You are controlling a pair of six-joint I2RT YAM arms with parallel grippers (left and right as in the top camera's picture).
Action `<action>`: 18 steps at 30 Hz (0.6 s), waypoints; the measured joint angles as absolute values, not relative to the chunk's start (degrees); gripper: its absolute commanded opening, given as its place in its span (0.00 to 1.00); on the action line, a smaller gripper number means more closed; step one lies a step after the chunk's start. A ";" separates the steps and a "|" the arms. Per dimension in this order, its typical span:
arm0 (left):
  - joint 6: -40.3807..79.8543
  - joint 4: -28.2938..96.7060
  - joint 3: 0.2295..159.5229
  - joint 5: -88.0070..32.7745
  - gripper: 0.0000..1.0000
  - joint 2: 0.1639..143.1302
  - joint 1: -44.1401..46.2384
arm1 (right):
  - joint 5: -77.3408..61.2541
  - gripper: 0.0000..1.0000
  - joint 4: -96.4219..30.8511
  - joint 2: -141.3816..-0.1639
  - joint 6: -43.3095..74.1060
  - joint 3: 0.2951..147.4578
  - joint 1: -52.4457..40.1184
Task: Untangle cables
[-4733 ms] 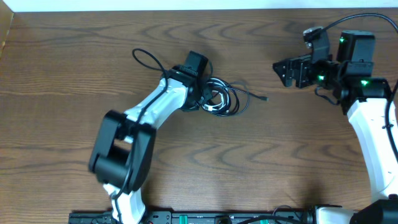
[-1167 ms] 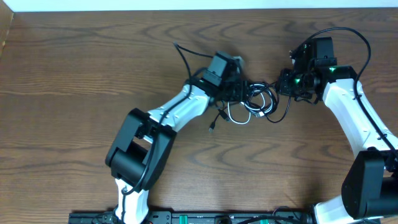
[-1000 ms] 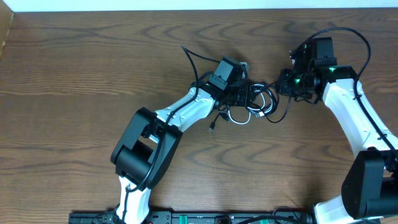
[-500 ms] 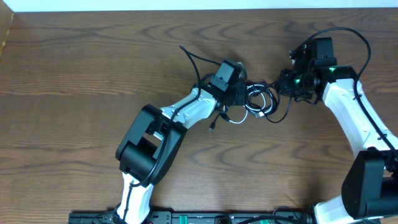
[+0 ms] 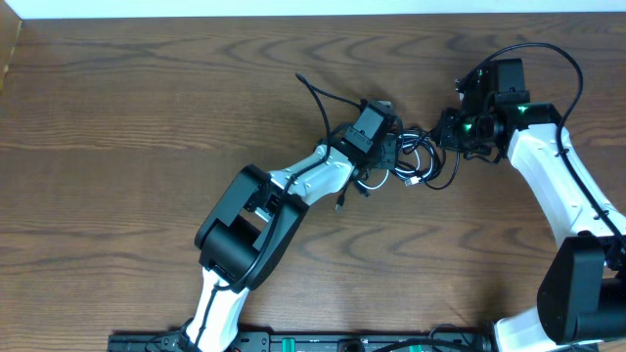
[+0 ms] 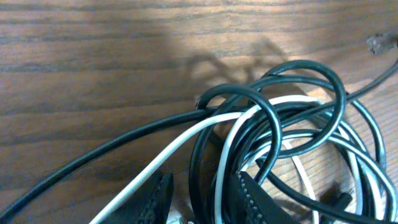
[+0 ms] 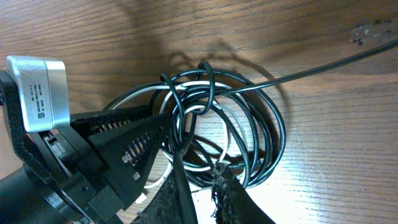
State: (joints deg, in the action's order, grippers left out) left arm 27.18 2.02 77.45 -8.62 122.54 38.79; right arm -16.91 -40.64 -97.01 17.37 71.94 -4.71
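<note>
The black cable (image 5: 431, 178) and the white cable (image 5: 370, 186) lie tangled in one coil between my two grippers. My left gripper (image 5: 392, 154) reaches into the coil from the left. In the left wrist view its jaws (image 6: 202, 200) stand apart, with a black cable (image 6: 298, 67) strand and a white cable (image 6: 186, 133) strand between them and a gap at the left finger. My right gripper (image 5: 440, 133) sits at the coil's right edge. Its fingers (image 7: 202, 186) are slightly apart, table showing between them, and the black loops (image 7: 274, 127) lie at their tips.
A loose black end (image 5: 337, 204) hangs below the left gripper, and another black strand (image 5: 311, 90) arcs up and left. A small plug (image 7: 372, 30) lies apart on the wood. The table's far edge (image 5: 313, 14) runs along the top.
My left gripper has moved right, deeper into the coil, and its jaws have opened. The coil has bunched toward the right gripper. The right arm has come down to the coil, and its fingers have drawn together.
</note>
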 measured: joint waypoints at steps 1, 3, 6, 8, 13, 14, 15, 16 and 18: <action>27.05 1.83 77.52 -8.60 0.11 122.58 38.81 | -16.91 0.14 -40.66 -97.01 17.37 71.94 -4.71; 26.98 1.69 77.65 -7.94 0.08 122.58 39.09 | -16.91 0.14 -40.64 -97.01 17.37 71.94 -4.71; 27.22 2.94 77.78 -6.02 0.07 122.67 39.22 | -16.91 0.14 -40.66 -97.01 17.37 71.94 -4.71; 27.18 5.17 77.91 -5.48 0.07 122.10 39.09 | -16.91 0.14 -40.69 -97.03 17.37 71.94 -4.71; 25.26 11.18 77.23 -7.60 0.07 117.89 37.76 | -16.80 0.16 -40.66 -97.01 17.37 71.94 -4.71; 24.38 12.71 76.93 -9.47 0.07 115.74 37.08 | -16.60 0.16 -40.62 -97.01 17.37 71.94 -4.71; 23.68 13.69 76.71 -11.55 0.07 113.32 36.36 | -16.43 0.15 -40.64 -97.01 17.37 71.94 -4.71; 23.03 14.57 76.60 -13.93 0.07 110.72 35.57 | -16.25 0.08 -40.56 -97.01 17.37 71.94 -4.71; 22.04 15.92 76.60 -19.29 0.07 104.60 33.78 | -15.90 0.01 -40.34 -97.01 17.15 71.94 -4.71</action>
